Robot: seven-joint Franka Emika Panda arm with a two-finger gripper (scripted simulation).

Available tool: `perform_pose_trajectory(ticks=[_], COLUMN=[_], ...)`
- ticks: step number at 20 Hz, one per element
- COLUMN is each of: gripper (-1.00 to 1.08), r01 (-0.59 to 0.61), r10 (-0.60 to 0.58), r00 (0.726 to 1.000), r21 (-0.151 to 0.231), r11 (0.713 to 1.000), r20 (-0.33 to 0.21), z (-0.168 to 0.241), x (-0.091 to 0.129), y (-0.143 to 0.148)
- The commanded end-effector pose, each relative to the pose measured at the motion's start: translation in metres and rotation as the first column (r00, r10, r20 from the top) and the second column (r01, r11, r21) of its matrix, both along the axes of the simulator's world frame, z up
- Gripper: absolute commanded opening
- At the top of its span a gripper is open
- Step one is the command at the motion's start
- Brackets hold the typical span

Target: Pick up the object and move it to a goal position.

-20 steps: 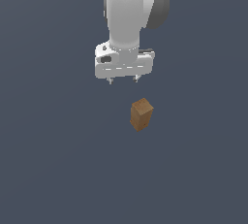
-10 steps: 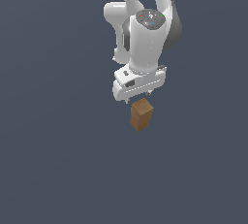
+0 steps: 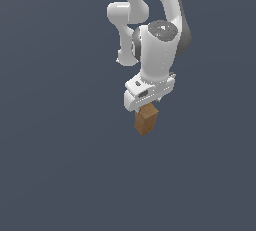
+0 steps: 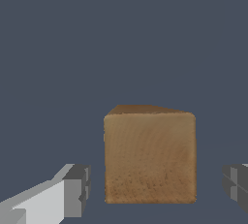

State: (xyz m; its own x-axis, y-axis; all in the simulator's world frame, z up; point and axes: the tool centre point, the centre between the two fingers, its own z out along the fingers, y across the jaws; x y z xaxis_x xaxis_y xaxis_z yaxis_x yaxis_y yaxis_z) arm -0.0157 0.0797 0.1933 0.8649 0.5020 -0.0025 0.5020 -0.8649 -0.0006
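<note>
**Pre-grasp alignment over the block**

The gripper (image 3: 148,103) hangs directly above the wooden block (image 3: 145,120), which stands upright on the tabletop (image 3: 60,175). The fingers (image 4: 77,189) are spread, flanking the block (image 4: 150,157) without contact. Next: descend, then close.

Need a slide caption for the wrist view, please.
Wrist view: open tool straddling the wooden block, fingers apart from its sides.
</note>
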Motion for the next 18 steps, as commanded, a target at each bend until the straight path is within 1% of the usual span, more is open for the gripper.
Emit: perform_pose_trajectory(ticks=[1, 5, 12, 17, 18], gripper=[1.00, 1.00, 1.00, 1.00, -1.00], r01=[0.000, -0.001, -0.005, -0.005, -0.005], r10=[0.000, 0.001, 0.005, 0.005, 0.005], r00=[1.000, 1.000, 1.000, 1.000, 1.000], r21=[0.000, 0.000, 0.001, 0.001, 0.001], r11=[1.000, 1.000, 1.000, 1.000, 1.000], r20=[0.000, 0.001, 0.002, 0.002, 0.002], z=[-0.001, -0.012, -0.044, -0.051, -0.051], x=[0.000, 0.000, 0.000, 0.001, 0.001], y=[0.000, 0.000, 0.001, 0.001, 0.001])
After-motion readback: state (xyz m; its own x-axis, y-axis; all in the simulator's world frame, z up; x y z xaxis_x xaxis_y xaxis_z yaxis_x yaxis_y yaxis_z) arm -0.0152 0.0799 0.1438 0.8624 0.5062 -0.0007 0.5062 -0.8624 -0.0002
